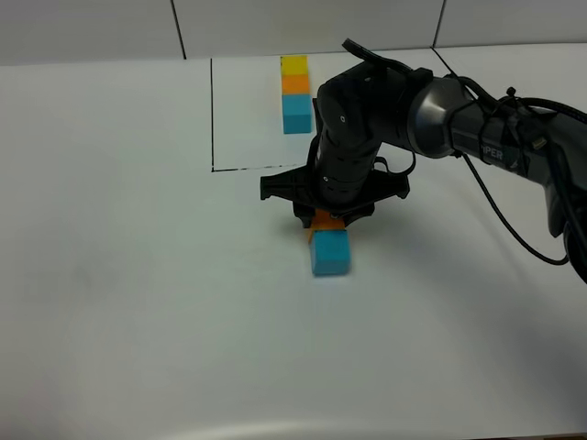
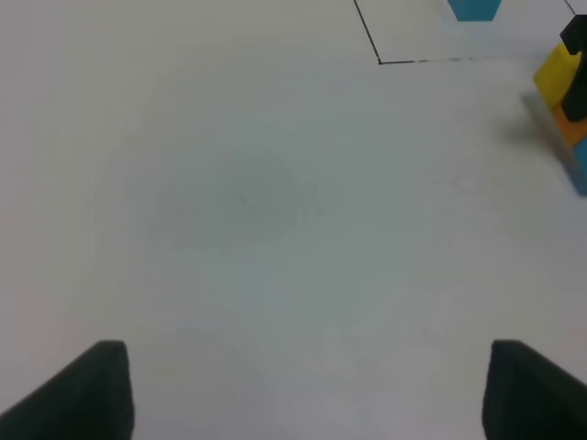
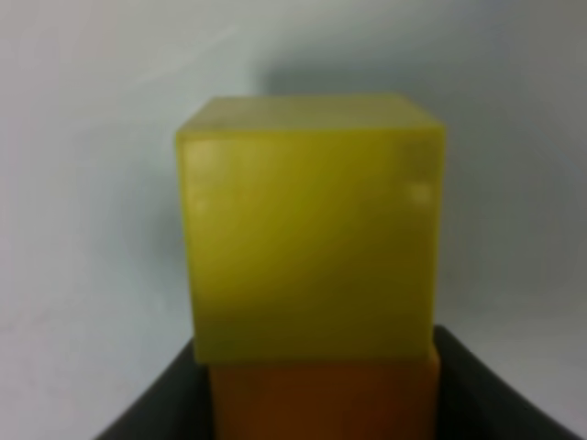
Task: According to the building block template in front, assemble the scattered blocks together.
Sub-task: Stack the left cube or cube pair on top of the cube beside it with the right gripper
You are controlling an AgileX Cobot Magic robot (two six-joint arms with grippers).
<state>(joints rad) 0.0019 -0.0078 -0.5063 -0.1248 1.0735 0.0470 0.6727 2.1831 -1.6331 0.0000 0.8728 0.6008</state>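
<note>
The building block template [image 1: 295,92], a yellow-orange-blue line inside a thin black outline [image 1: 213,119], lies at the back; its blue end [image 2: 475,9] shows in the left wrist view. The scattered blocks stand in a row at the centre. My right gripper [image 1: 326,218] covers the yellow block in the high view and is shut on the orange block [image 1: 323,220], with the blue block [image 1: 330,253] touching it in front. The right wrist view shows the yellow block [image 3: 312,229] against the orange block [image 3: 321,399]. My left gripper [image 2: 303,394] is open and empty over bare table.
The white table [image 1: 138,275] ends in a front edge at the bottom of the high view. A wall with tile seams runs along the back. The right arm and its cables [image 1: 495,137] stretch in from the right.
</note>
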